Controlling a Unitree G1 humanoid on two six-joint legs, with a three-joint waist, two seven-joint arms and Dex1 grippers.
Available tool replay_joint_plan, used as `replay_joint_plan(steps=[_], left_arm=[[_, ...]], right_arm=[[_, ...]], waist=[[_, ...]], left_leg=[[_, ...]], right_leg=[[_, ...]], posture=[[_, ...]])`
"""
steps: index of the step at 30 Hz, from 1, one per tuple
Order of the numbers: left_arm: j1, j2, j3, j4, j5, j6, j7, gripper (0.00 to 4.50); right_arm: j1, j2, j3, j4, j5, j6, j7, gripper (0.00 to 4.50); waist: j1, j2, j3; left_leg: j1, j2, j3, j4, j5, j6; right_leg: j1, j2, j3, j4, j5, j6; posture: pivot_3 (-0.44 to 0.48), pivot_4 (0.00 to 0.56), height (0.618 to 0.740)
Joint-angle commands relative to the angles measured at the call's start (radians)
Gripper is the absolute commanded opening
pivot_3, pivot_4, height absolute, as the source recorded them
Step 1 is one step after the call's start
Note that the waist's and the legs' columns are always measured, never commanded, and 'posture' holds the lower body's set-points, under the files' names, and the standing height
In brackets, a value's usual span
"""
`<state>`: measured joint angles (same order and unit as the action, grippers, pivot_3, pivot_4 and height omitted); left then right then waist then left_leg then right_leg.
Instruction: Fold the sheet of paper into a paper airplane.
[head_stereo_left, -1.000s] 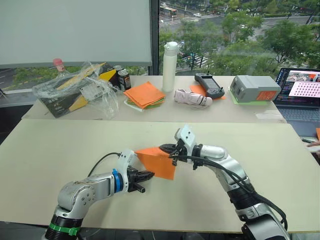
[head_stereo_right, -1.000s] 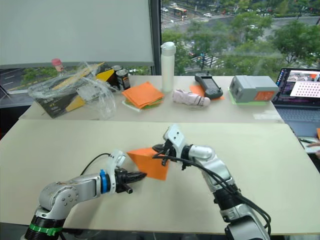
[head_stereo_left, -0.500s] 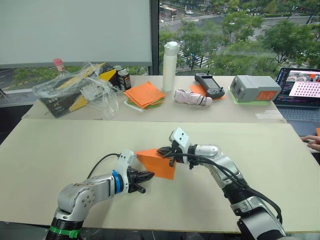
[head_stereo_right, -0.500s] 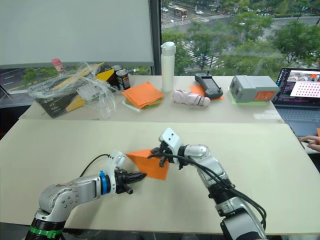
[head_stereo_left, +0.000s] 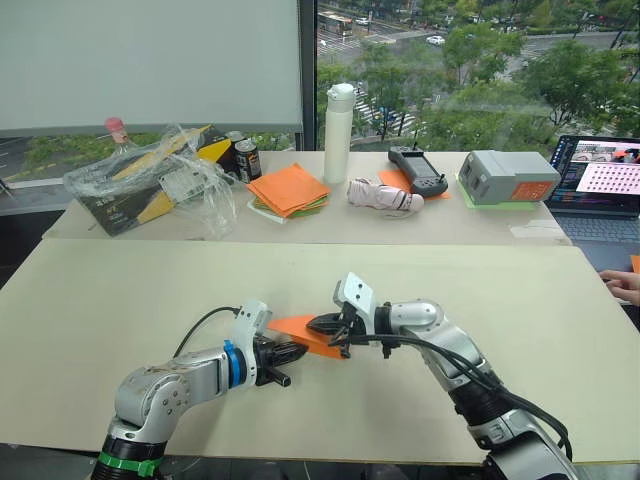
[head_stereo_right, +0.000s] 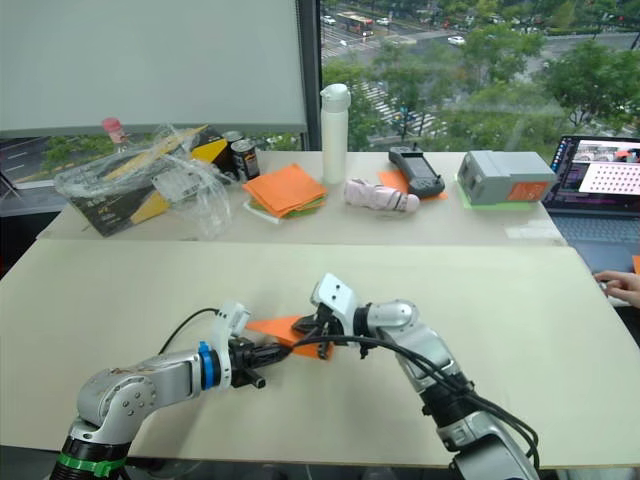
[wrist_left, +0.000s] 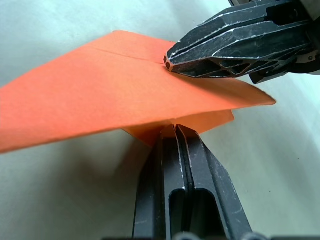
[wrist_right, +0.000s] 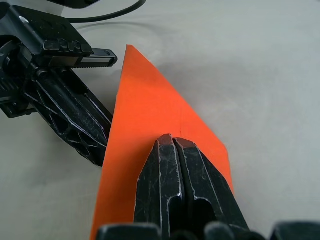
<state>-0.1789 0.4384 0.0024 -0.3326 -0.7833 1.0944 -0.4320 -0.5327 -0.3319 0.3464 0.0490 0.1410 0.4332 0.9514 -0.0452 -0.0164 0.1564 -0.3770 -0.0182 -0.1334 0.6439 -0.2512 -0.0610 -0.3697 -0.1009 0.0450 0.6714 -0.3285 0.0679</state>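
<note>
I have the sheet of paper (head_stereo_left: 305, 331) low over the near desk (head_stereo_left: 120, 300), roughly at its middle, lying nearly flat between my two arms. It is bright orange and already folded to a pointed, layered shape, with a crease line running along its top face in the left wrist view.

My left gripper (head_stereo_left: 292, 351) reaches in from the left, its fingers (wrist_left: 176, 150) pressed together on the near edge of the paper, where a lower layer shows beneath the upper flap. My right gripper (head_stereo_left: 320, 325) comes in from the right and meets the paper from the other side; its fingers (wrist_right: 175, 165) are likewise closed tight, with the orange paper caught between them. In the right wrist view the paper spreads out beyond those fingers to a sharp corner, and the left gripper sits just beside its edge. The two grippers are very near each other, on opposite sides of the paper.

On the far desk (head_stereo_left: 300, 225) sit a stack of orange and green sheets (head_stereo_left: 290, 190), a tall white bottle (head_stereo_left: 340, 130), a black handheld controller (head_stereo_left: 418, 168), a grey box (head_stereo_left: 508, 177) and a crumpled clear plastic bag (head_stereo_left: 160, 175) over a dark carton. An open laptop (head_stereo_left: 600, 185) stands at the far right, and a person's hand (head_stereo_left: 625, 285) rests at the right edge.
</note>
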Motion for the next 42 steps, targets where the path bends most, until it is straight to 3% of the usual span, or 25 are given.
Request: replay_joint_plan(steps=[1,13,19,25,30,42], left_arm=[[0.025,0.002,-0.009,0.012,0.017,0.036,0.019,0.0],[0.084,0.014,0.05,-0.096,-0.045,0.106,0.048,0.0],[0.158,0.081,0.131,-0.212,-0.17,0.181,0.011,0.0],[0.047,0.043,0.256,-0.11,-0.279,0.201,0.061,0.0],[-0.028,0.035,0.247,-0.008,-0.224,0.174,0.1,0.0],[0.009,0.067,0.132,0.084,-0.072,0.087,0.022,0.0]], right_arm=[[0.011,-0.01,0.006,-0.059,0.007,-0.012,0.011,0.04],[0.053,-0.032,0.057,-0.054,-0.028,-0.057,0.018,0.04],[0.057,-0.033,0.065,-0.034,-0.05,-0.078,0.009,0.04],[0.064,-0.038,0.065,-0.037,-0.051,-0.079,0.011,0.04],[0.069,-0.04,0.064,-0.045,-0.054,-0.08,0.007,0.04],[0.101,-0.061,0.038,-0.104,-0.036,-0.036,-0.013,0.04]], waist=[[0.0,0.0,0.0],[-0.001,0.0,0.0],[-0.003,0.0,0.0],[0.007,0.0,0.0],[0.001,0.0,0.0],[0.003,0.0,0.0]], left_leg=[[0.0,0.0,0.0,0.0,0.0,0.0],[0.0,0.0,0.0,0.0,0.0,0.0],[0.0,0.0,0.0,-0.001,0.0,0.0],[0.0,0.0,0.0,0.0,0.0,0.0],[0.0,0.0,0.0,0.0,0.0,0.0],[0.0,0.0,0.0,0.0,0.0,0.0]], right_leg=[[0.0,0.0,0.0,0.0,0.0,0.0],[0.0,0.0,0.0,0.0,0.0,0.0],[0.0,0.0,0.0,0.0,0.0,0.0],[0.0,0.0,-0.001,0.0,0.0,0.0],[0.0,0.0,0.0,0.0,0.0,0.0],[0.0,0.0,0.0,0.0,0.0,0.0]], posture=[[0.0,0.15,0.74],[0.0,0.15,0.74],[0.0,0.15,0.74],[0.0,0.15,0.74],[0.0,0.15,0.74],[0.0,0.15,0.74]])
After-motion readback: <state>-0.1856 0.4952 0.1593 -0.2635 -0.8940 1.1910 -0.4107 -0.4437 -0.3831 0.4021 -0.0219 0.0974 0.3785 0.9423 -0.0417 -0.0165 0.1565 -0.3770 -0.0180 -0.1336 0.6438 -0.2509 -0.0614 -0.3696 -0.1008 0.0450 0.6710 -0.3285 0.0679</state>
